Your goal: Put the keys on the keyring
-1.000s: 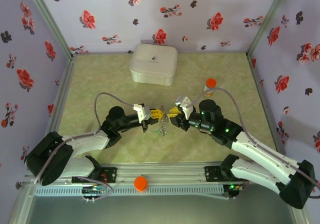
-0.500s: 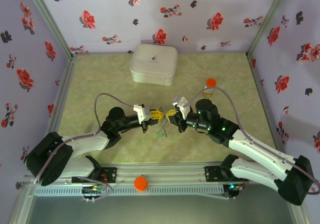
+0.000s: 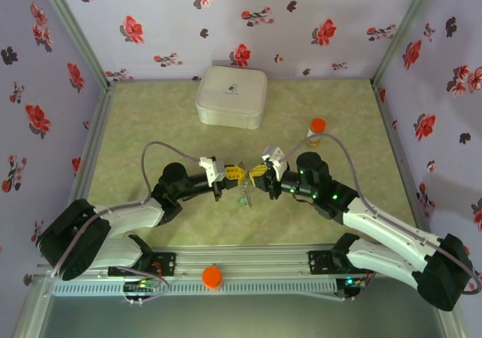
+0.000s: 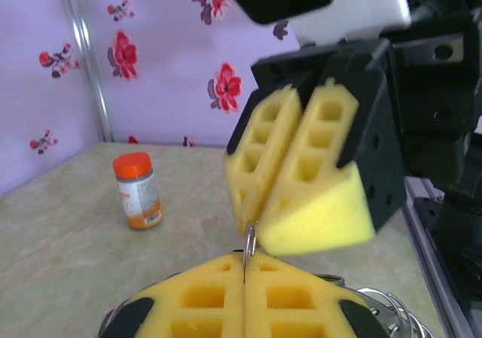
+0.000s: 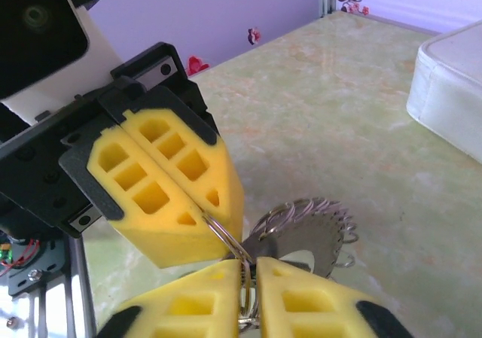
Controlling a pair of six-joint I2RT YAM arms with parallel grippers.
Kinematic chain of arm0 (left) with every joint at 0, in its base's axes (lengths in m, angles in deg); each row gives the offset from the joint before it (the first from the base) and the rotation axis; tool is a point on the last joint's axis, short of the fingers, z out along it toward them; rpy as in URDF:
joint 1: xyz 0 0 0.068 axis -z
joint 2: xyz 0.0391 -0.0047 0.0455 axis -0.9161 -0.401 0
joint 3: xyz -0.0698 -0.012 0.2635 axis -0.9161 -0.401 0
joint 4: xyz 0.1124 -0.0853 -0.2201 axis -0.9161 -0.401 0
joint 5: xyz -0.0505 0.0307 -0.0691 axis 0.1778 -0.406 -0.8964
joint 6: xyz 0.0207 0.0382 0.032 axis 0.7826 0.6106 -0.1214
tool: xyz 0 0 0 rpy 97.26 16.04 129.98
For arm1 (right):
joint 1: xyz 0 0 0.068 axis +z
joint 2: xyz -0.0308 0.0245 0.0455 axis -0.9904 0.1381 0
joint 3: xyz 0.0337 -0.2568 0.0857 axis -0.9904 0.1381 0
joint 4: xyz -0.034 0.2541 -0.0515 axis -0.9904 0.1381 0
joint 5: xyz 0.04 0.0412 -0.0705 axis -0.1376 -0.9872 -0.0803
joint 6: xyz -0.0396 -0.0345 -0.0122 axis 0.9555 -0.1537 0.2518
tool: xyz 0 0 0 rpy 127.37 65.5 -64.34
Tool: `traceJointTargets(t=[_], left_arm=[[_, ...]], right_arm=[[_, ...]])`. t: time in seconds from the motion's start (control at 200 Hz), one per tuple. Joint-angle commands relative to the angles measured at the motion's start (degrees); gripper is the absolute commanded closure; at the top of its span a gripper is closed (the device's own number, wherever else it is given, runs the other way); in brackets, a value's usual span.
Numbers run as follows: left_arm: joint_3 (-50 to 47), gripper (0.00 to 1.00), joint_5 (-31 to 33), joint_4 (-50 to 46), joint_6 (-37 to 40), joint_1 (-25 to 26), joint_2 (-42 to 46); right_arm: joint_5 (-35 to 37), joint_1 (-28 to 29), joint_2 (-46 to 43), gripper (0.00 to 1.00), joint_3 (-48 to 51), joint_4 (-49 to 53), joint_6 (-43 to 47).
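The left tool (image 4: 245, 261) is clamped shut on a thin wire loop (image 5: 224, 236). The right tool (image 5: 249, 266) straddles that loop; whether it grips cannot be told. The keyring (image 5: 309, 236) sits just beyond both tips, partly hidden.

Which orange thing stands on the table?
The bottle behind the right arm; the other orange piece sits on the front rail.
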Motion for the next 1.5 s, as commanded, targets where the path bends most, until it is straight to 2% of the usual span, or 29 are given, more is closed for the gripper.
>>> traceJointTargets(t=[0.0, 0.12, 0.335, 0.645, 1.015, 1.235, 1.3, 1.405, 1.45, 1.495], left_arm=[[1.11, 1.0, -1.27, 7.55, -1.39, 0.56, -0.28], [1.53, 1.0, -2.8, 7.85, -2.5, 0.59, -1.53], [2.16, 1.0, -5.38, 7.91, -5.02, 0.87, -2.15], [2.09, 1.0, -6.64, 7.82, -5.34, 0.86, -1.91], [1.99, 1.0, -7.04, 7.67, -5.72, 0.86, -1.71], [2.86, 1.0, -8.29, 7.43, -6.46, 0.95, -1.91], [2.79, 1.0, -8.49, 7.38, -6.71, 0.95, -1.91], [2.24, 1.0, -8.2, 7.0, -6.18, 0.95, -1.48], [2.01, 1.0, -7.18, 6.38, -5.52, 0.95, -1.28], [1.9, 0.87, -5.33, 4.76, -4.88, 0.87, -0.96]], right_arm=[[-2.41, -0.23, -2.27, 0.75, 1.03, -2.02, 1.31], [-3.9, -0.21, -3.33, 0.68, 1.54, -5.6, 4.91], [-3.74, -0.24, -1.64, 0.68, 0.54, -3.39, 12.11], [-5.15, -1.14, -1.99, 0.78, 0.95, -1.64, 12.26], [-7.81, -2.28, -3.63, 0.79, 0.12, 1.88, 12.57], [-10.98, -2.28, -0.33, 0.81, -0.34, -2.17, 10.59], [-11.75, -2.28, 0.29, 0.86, -0.69, -2.05, 10.57], [-12.26, -2.3, 0.15, 1.0, -1.65, 0.05, 11.42], [-12.09, -2.28, -0.11, 1.0, -2.59, 2.68, 12.62], [-11.64, -2.31, -0.25, 1.0, -3.95, 5.74, 14.34]])
